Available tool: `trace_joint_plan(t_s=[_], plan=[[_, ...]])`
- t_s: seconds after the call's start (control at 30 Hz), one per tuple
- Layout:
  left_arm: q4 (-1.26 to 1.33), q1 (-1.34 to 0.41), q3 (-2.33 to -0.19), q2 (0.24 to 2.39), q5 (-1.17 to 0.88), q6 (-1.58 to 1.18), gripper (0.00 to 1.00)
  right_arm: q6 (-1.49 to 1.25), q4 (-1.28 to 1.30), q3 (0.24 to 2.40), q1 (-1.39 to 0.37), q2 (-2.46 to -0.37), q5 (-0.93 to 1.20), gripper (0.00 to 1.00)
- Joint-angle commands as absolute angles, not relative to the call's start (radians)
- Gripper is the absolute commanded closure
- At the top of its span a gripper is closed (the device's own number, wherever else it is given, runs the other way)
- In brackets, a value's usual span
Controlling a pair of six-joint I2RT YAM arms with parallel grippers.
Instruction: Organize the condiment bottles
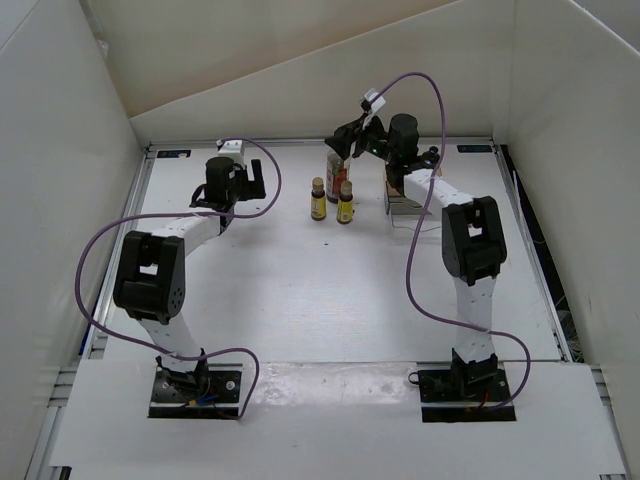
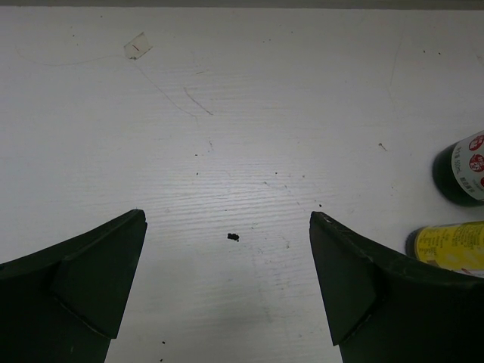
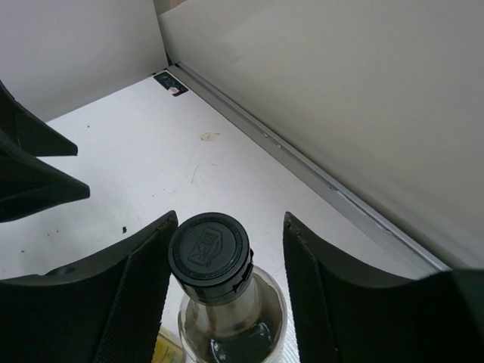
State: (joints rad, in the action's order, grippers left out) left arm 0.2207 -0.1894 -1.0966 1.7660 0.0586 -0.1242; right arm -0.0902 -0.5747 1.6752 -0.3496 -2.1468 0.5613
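A taller clear bottle [image 1: 336, 172] with a red-and-white label and a black cap [image 3: 209, 248] stands at the back middle of the table. My right gripper [image 1: 347, 138] is open with its jaws on either side of the cap [image 3: 229, 219]; the left finger touches it and the right finger stands apart. Two tiny yellow-labelled bottles [image 1: 318, 199] [image 1: 345, 203] stand just in front. My left gripper [image 1: 250, 175] is open and empty over bare table [image 2: 227, 215], left of the bottles. One yellow-labelled bottle [image 2: 450, 246] and a dark labelled bottle [image 2: 463, 172] show at its right edge. I cannot make out the short black-capped bottle.
A small metal box [image 1: 403, 198] sits right of the bottles, under my right arm. White walls enclose the table; a metal rail [image 3: 325, 181] runs along the back edge. My left gripper's fingers show at the left edge of the right wrist view [image 3: 30, 170].
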Motion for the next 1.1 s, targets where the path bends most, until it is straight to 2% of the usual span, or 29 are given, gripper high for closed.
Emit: trace_joint_plan(t_s=[0.0, 0.1, 0.13, 0.2, 0.23, 0.3, 1.07], plan=[[0.241, -0.181, -1.134, 1.756, 0.038, -0.132, 0.0, -0.101, -0.583, 1.733, -0.354, -2.163, 0.577, 0.4], [0.239, -0.179, -1.137, 1.759, 0.037, -0.133, 0.0, -0.106, -0.581, 1.74, -0.354, -2.169, 0.586, 0.54], [0.239, -0.176, -1.135, 1.761, 0.037, -0.133, 0.0, -0.106, -0.58, 1.741, -0.357, -2.172, 0.586, 0.63], [0.239, -0.175, -1.135, 1.763, 0.037, -0.133, 0.0, -0.103, -0.575, 1.74, -0.356, -2.169, 0.587, 0.74], [0.239, -0.176, -1.137, 1.764, 0.035, -0.133, 0.0, -0.101, -0.574, 1.741, -0.357, -2.168, 0.589, 0.86], [0.241, -0.175, -1.137, 1.763, 0.034, -0.14, 0.0, -0.094, -0.571, 1.732, -0.357, -2.16, 0.588, 1.0], [0.232, -0.179, -1.141, 1.738, 0.023, -0.152, 0.0, -0.074, -0.629, 1.706, -0.308, -2.051, 0.561, 1.0]])
